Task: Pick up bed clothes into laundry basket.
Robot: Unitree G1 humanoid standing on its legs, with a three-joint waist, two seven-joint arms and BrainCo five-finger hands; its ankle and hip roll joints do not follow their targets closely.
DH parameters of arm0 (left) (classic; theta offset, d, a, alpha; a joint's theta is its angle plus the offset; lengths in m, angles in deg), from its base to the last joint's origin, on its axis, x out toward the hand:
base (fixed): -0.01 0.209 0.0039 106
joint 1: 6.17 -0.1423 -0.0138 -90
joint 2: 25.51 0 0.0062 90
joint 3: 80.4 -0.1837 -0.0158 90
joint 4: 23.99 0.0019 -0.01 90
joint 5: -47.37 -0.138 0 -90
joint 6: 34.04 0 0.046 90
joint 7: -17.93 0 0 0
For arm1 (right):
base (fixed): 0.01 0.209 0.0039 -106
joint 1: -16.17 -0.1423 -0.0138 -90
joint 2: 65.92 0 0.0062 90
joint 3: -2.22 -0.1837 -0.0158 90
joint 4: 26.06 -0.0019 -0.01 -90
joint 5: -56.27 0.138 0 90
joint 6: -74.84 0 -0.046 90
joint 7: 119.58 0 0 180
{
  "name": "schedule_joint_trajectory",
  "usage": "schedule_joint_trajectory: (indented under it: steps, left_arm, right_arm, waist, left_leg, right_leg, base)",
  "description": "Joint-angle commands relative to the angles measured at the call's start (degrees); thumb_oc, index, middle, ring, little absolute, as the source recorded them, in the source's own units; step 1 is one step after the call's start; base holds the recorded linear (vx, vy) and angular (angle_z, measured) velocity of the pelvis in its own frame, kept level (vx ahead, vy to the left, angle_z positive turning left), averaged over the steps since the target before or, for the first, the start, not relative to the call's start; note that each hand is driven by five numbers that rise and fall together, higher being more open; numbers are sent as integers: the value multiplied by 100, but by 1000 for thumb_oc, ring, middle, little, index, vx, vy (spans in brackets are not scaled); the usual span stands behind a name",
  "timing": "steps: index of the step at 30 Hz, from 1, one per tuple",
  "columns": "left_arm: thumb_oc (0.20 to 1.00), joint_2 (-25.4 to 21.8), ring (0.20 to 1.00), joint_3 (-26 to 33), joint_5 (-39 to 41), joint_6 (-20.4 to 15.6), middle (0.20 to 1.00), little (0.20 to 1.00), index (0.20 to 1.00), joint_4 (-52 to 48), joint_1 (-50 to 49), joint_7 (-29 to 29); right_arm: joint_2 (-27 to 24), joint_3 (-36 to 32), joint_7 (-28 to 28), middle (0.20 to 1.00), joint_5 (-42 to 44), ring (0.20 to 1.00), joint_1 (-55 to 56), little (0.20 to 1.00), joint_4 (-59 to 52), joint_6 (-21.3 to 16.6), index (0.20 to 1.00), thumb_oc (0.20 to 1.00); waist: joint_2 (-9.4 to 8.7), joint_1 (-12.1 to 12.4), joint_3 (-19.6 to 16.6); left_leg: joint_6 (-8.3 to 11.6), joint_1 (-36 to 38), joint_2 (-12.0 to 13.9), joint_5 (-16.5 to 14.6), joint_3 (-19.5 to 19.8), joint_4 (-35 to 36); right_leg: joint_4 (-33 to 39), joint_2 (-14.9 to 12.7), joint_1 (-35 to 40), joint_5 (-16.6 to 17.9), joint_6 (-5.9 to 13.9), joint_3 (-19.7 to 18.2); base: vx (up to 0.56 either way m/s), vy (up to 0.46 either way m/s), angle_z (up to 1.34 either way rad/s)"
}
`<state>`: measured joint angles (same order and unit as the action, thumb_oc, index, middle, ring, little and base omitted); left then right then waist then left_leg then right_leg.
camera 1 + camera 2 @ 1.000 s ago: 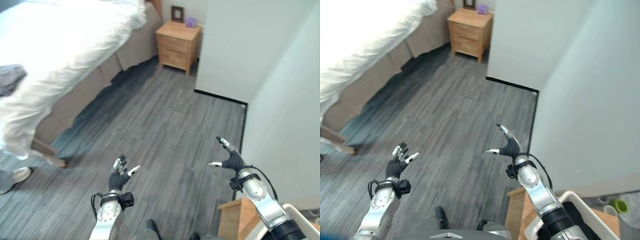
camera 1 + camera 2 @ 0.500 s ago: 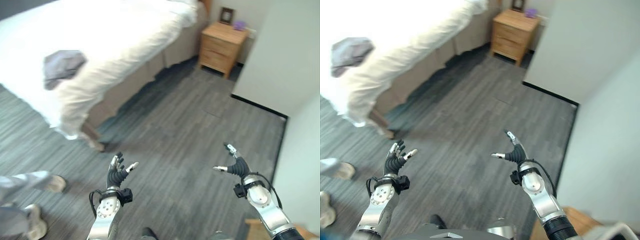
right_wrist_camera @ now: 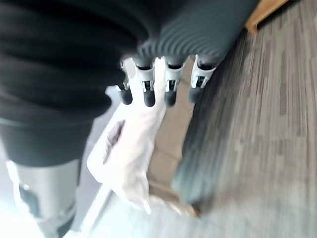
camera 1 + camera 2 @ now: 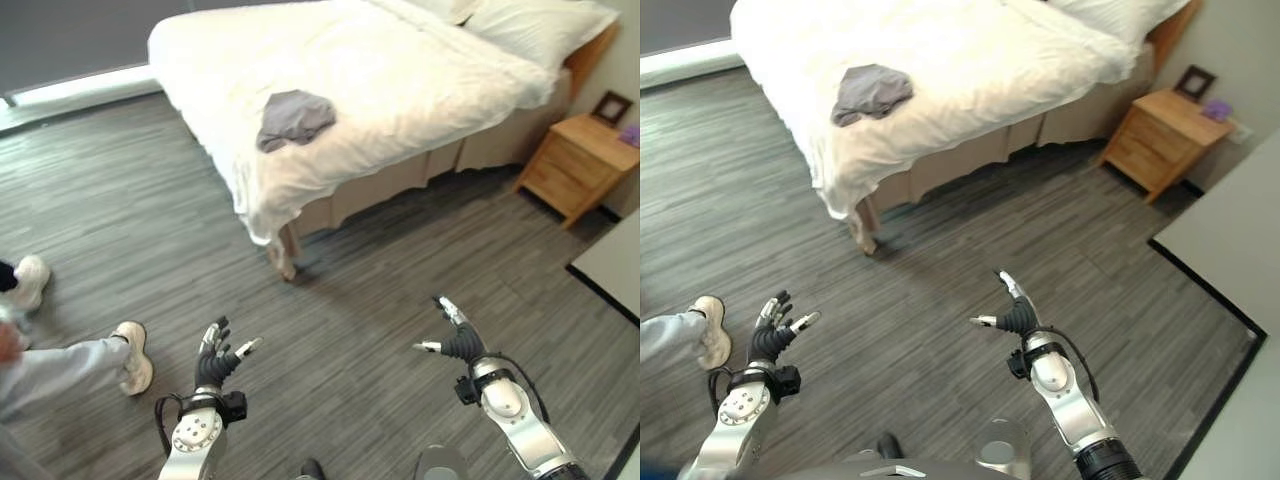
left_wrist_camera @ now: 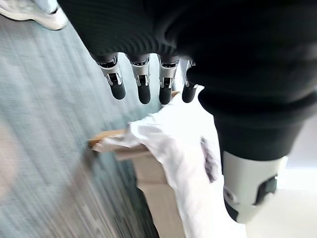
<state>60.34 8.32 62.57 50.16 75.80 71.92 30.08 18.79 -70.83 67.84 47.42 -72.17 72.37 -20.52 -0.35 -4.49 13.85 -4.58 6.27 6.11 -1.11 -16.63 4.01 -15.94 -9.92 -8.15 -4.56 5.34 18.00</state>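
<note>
A crumpled grey garment (image 4: 292, 116) lies on the white bed (image 4: 400, 80) near its foot corner, also seen as a grey patch (image 5: 210, 161) in the left wrist view. My left hand (image 4: 212, 363) hovers well above the floor with fingers spread and nothing in it. My right hand (image 4: 458, 341) is raised at the lower right, fingers straight, empty too. Both hands are well short of the bed, with bare floor between. In the wrist views the fingers (image 5: 143, 87) of the left and the fingers (image 3: 148, 87) of the right point toward the bed corner.
A person's leg and white shoes (image 4: 132, 355) are at the left, close to my left hand. A wooden nightstand (image 4: 582, 164) stands at the right of the bed. A pale wall edge (image 4: 612, 262) comes in at the right. Grey plank floor (image 4: 340, 300) lies ahead.
The camera has swung left, so the whole bed and the grey garment have come into view and the wall has slid off right. Both hands stay raised and open.
</note>
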Motion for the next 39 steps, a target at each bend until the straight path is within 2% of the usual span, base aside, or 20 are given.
schedule_joint_trajectory:
  steps: [1, 3, 5, 7, 8, 10, 12, 13, 14, 15, 16, 17, 18, 19, 20, 22, 24, 26, 33, 39]
  left_arm:
    - [1000, -429, 1000, 259, -237, -299, 1000, 1000, 1000, -459, 218, -17]
    - [1000, -457, 1000, 211, -227, -314, 1000, 1000, 1000, -425, 294, -46]
    - [1000, -459, 1000, 147, -316, -320, 1000, 1000, 1000, -364, 397, -86]
    - [1000, -475, 1000, 106, -401, -321, 1000, 1000, 1000, -306, 518, -78]
    - [1000, -467, 1000, 74, -431, -325, 1000, 1000, 1000, -292, 546, -99]
    - [1000, -419, 1000, -44, -375, -361, 1000, 1000, 1000, -298, 699, -44]
    - [1000, -374, 1000, -106, -292, -380, 1000, 1000, 1000, -265, 739, -18]
    - [1000, -394, 1000, -151, -216, -424, 1000, 1000, 1000, -274, 795, 4]
    - [1000, -388, 1000, -153, -215, -427, 1000, 1000, 1000, -275, 805, 1]
    - [1000, -430, 1000, -139, -172, -478, 1000, 1000, 1000, -339, 810, 35]
    - [1000, -426, 1000, -141, -171, -480, 1000, 1000, 1000, -344, 819, 34]
    - [1000, -439, 1000, -97, -163, -502, 1000, 1000, 1000, -343, 831, 104]
    - [1000, -446, 1000, -65, -167, -518, 1000, 1000, 1000, -346, 839, 136]
    - [1000, -475, 1000, -28, -127, -549, 1000, 1000, 1000, -340, 872, 216]
    - [1000, -496, 1000, -6, -110, -521, 1000, 1000, 1000, -320, 834, 190]
    - [1000, -547, 1000, 33, -172, -464, 1000, 1000, 1000, -341, 765, 142]
    - [1000, -552, 1000, 38, -168, -497, 1000, 1000, 1000, -361, 755, 147]
    - [1000, -587, 1000, 132, -146, -551, 1000, 1000, 1000, -317, 732, 246]
    - [1000, -386, 1000, 10, -742, -394, 1000, 1000, 1000, -1300, -146, -149]
    - [1000, -756, 1000, -4, -795, -368, 1000, 1000, 1000, -1357, -183, -145]
  right_arm:
    - [9, -51, 330, 1000, -167, 1000, -727, 1000, -11, -238, 1000, 1000]
    - [-74, -72, 397, 1000, -222, 1000, -896, 1000, 17, -186, 1000, 1000]
    - [-109, -79, 456, 1000, -328, 1000, -998, 1000, 154, -163, 1000, 1000]
    - [-149, -100, 529, 1000, -414, 1000, -1045, 1000, 234, -153, 1000, 1000]
    - [-198, -113, 556, 1000, -469, 1000, -1085, 1000, 263, -147, 1000, 1000]
    - [-381, -120, 572, 1000, -492, 1000, -1095, 1000, 212, -170, 1000, 1000]
    - [-470, -136, 585, 1000, -464, 1000, -1156, 1000, 210, -175, 1000, 1000]
    - [-601, -112, 665, 1000, -459, 1000, -1368, 1000, 281, -151, 1000, 1000]
    - [-610, -115, 670, 1000, -455, 1000, -1380, 1000, 286, -150, 1000, 1000]
    - [-673, -99, 685, 1000, -431, 1000, -1484, 1000, 214, -167, 1000, 1000]
    - [-682, -106, 686, 1000, -426, 1000, -1492, 1000, 211, -163, 1000, 1000]
    - [-742, -149, 735, 1000, -391, 1000, -1598, 1000, 81, -185, 1000, 1000]
    - [-753, -126, 766, 1000, -433, 1000, -1675, 1000, 86, -202, 1000, 1000]
    - [-786, -55, 831, 1000, -472, 1000, -1798, 1000, 119, -232, 1000, 1000]
    - [-755, 18, 820, 1000, -483, 1000, -1901, 1000, 165, -185, 1000, 1000]
    - [-657, 148, 771, 1000, -497, 1000, -2026, 1000, 180, -174, 1000, 1000]
    - [-627, 196, 772, 1000, -501, 1000, -2117, 1000, 276, -171, 1000, 1000]
    - [-508, 338, 812, 1000, -456, 1000, -2347, 1000, 911, -108, 1000, 1000]
    - [-263, 334, 662, 1000, -507, 1000, -1798, 1000, 826, -210, 1000, 1000]
    - [27, 439, 659, 1000, -483, 1000, -1967, 1000, 1001, -125, 1000, 1000]
  waist:
    - [-306, -86, 85]
    - [-397, -138, 78]
    - [-474, -202, 35]
    - [-470, -264, -73]
    - [-511, -306, -107]
    - [-435, -434, -263]
    - [-457, -467, -234]
    - [-445, -494, -260]
    - [-488, -494, -236]
    - [-486, -471, -241]
    - [-530, -470, -226]
    - [-691, -325, -106]
    - [-754, -282, -49]
    - [-795, -253, -10]
    - [-739, -184, -7]
    - [-749, 16, 36]
    - [-774, 84, 55]
    - [-514, 388, 72]
    - [-532, 552, -161]
    - [-649, 540, 116]
  left_leg:
    - [560, 259, -344, -454, 1, 99]
    - [583, 347, -503, -586, 162, 99]
    - [592, 584, -646, -789, 257, 99]
    - [617, 826, -691, -1056, 307, 99]
    - [627, 913, -743, -1081, 243, 99]
    - [778, 1229, -726, -1218, 377, 29]
    - [906, 1113, -695, -1139, 276, -355]
    - [1231, 894, -453, -962, 21, -1189]
    - [1214, 833, -496, -911, -27, -1242]
    - [1461, 636, -280, -713, -95, -1883]
    - [1443, 545, -310, -672, -141, -1974]
    - [1879, -380, -30, -121, -145, -3514]
    - [1903, -661, 319, -42, -321, -3789]
    - [1771, -689, 831, -114, -562, -3619]
    - [1640, -625, 981, -429, -622, -3335]
    - [1329, -767, 623, -751, -337, -2589]
    - [1235, -853, 462, -502, -244, -2162]
    - [1374, -1093, 858, 552, 9, -367]
    - [1195, -790, 591, 585, -194, 99]
    - [823, -410, 296, 249, -409, 99]
  right_leg:
    - [599, -136, 66, 525, 312, -137]
    - [1253, -15, -98, 952, 408, -172]
    - [1530, 23, -287, 1284, 499, 282]
    - [1596, 112, -246, 1270, 574, 689]
    - [1634, 79, -174, 1243, 457, 997]
    - [1838, 351, 108, 867, 204, 880]
    - [1905, 291, 225, 910, 91, 1063]
    - [2038, 349, 547, 824, 63, 1064]
    - [2029, 279, 509, 919, 17, 1159]
    - [2073, 347, 678, 788, -14, 1042]
    - [2084, 287, 635, 889, -67, 1139]
    - [2094, 231, 846, 677, -223, 1057]
    - [2094, 197, 954, 589, -231, 1053]
    - [2094, 156, 1043, 555, -175, 1083]
    - [2094, 184, 1152, 428, -100, 948]
    - [2094, 135, 1196, 412, -25, 734]
    - [2094, 55, 1148, 500, -22, 734]
    - [2094, 53, 1413, 294, 118, 560]
    - [2081, -85, 1563, 446, 312, 431]
    - [-115, -631, 678, 726, 601, 96]
  base:
    - [228, -9, 118]
    - [389, -6, 141]
    - [496, 21, 90]
    - [404, 20, 52]
    - [382, -14, 31]
    - [482, -30, 78]
    - [302, -46, 44]
    - [271, -47, 8]
    - [359, -71, 6]
    - [38, -37, -14]
    - [170, -127, -49]
    - [47, -105, -60]
    - [205, -95, -52]
    - [285, 27, -22]
    - [335, 99, -17]
    - [240, 149, -33]
    - [111, 186, -59]
    - [302, 371, -35]
    - [229, 206, -15]
    - [127, 216, -16]
